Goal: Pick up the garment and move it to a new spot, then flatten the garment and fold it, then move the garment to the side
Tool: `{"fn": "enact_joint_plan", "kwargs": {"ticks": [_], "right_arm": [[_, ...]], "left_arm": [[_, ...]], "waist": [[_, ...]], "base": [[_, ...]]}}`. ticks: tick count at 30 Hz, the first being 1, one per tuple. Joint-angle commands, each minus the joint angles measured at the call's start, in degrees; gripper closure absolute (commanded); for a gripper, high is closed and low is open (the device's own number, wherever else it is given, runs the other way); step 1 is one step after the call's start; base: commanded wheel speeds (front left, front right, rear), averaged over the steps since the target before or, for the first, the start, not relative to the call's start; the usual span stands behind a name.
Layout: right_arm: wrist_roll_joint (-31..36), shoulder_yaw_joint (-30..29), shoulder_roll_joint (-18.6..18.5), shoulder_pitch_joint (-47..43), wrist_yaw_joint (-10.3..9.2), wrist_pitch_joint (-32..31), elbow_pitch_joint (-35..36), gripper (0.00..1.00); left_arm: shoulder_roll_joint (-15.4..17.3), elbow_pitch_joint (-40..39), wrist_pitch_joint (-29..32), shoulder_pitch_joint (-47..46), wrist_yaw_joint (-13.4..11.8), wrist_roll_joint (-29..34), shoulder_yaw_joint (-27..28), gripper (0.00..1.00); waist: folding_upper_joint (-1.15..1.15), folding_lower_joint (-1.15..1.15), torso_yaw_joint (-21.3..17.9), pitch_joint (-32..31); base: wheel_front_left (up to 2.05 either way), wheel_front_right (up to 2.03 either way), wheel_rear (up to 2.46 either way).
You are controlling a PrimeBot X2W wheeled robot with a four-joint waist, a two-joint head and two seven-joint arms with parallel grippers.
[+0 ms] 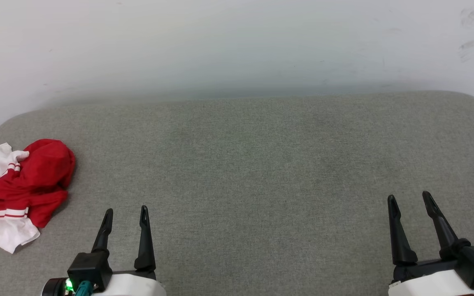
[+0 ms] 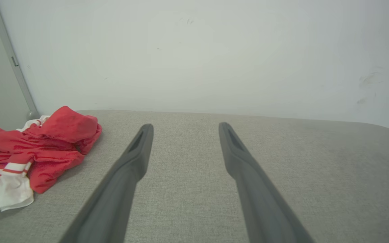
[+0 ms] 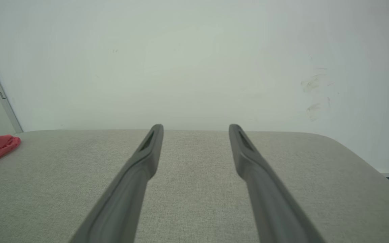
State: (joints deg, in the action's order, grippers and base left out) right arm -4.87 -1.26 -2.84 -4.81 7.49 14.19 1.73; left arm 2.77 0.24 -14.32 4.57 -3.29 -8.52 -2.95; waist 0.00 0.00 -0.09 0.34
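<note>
The garment [image 1: 35, 181], a soft, light heap crumpled at the grey cushion's [image 1: 245, 164] left edge, should pinch easily at its raised red fold, near the left end effector [image 1: 126, 210], spread empty like the right end effector [image 1: 409, 196].

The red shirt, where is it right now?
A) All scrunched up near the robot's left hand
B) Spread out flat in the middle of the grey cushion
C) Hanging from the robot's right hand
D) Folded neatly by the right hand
A: the red shirt lies in a crumpled heap at the left end of the grey cushion, beside the open left hand. The open right hand is far from it.
</note>
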Motion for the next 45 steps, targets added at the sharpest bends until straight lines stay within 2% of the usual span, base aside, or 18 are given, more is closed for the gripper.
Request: {"fn": "enact_joint_plan", "kwargs": {"ticks": [1, 28, 36, 45], "right_arm": [[0.89, 0.02, -0.07, -0.77, -0.01, 0.6, 0.45, 0.0], [-1.92, 0.21, -0.06, -1.29, -0.01, 1.02, -0.04, 0.0], [-0.29, 0.97, -0.05, -1.64, -0.01, 1.02, 0.34, 0.0], [0.73, 1.59, -0.05, -2.49, -0.01, 1.02, 0.67, 0.0]], "left_arm": [[0.17, -0.03, -0.53, 0.68, -0.28, 1.03, -0.08, 0.0], [0.17, 1.31, -0.92, 0.36, -0.42, 1.22, 0.69, 0.0], [0.18, 1.54, -0.91, -0.42, -0.94, 1.31, 0.96, 0.0], [0.17, 1.74, -0.91, -0.08, -1.75, 0.94, 1.47, 0.0]], "waist": [[0.0, 0.0, 0.03, -0.02], [0.0, 0.0, 0.77, 0.06], [0.0, 0.0, 4.29, 0.25], [0.0, 0.0, 10.87, 0.13]], "base": [[0.0, 0.0, 0.0], [0.0, 0.0, 0.0], [0.0, 0.0, 0.0], [0.0, 0.0, 0.0]]}}
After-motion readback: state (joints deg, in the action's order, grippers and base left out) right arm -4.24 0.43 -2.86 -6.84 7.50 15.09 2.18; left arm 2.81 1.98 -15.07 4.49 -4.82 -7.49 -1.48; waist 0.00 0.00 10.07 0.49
